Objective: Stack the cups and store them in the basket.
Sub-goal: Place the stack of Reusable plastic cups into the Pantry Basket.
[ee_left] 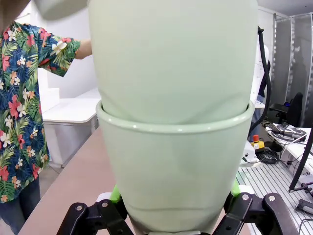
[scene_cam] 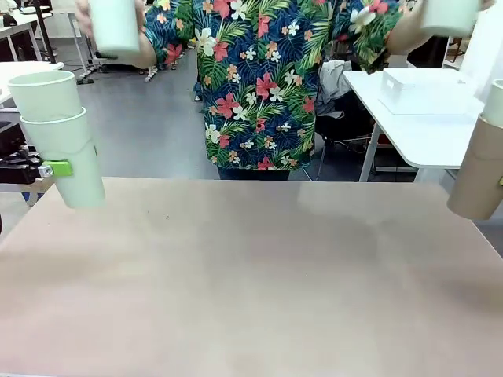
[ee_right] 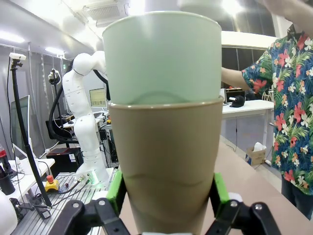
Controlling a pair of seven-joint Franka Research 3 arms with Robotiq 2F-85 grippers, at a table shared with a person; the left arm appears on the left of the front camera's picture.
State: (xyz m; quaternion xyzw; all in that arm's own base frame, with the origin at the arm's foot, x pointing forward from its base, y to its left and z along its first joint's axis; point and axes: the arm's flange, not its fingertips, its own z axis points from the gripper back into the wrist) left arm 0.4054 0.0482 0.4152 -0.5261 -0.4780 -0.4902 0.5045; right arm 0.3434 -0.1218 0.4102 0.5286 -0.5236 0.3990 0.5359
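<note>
Nested mint cups (ee_left: 173, 161) clenched by left end effector (ee_left: 174, 192) | taupe cup (ee_right: 166, 147), mint insert (ee_right: 161, 58), clamped by right end effector (ee_right: 167, 193) | risk: tilt shedding loosely seated inner cups (ee_left: 171, 58)

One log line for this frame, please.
left gripper: shut on mint pair | right gripper: shut on taupe cup with mint insert | person: holds up two more mint cups

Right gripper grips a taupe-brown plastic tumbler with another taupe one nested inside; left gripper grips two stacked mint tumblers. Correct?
No. In the right gripper, the taupe-brown plastic tumbler holds a pale mint green tumbler, as the right wrist view shows. The left gripper does grip two stacked mint tumblers.
</note>
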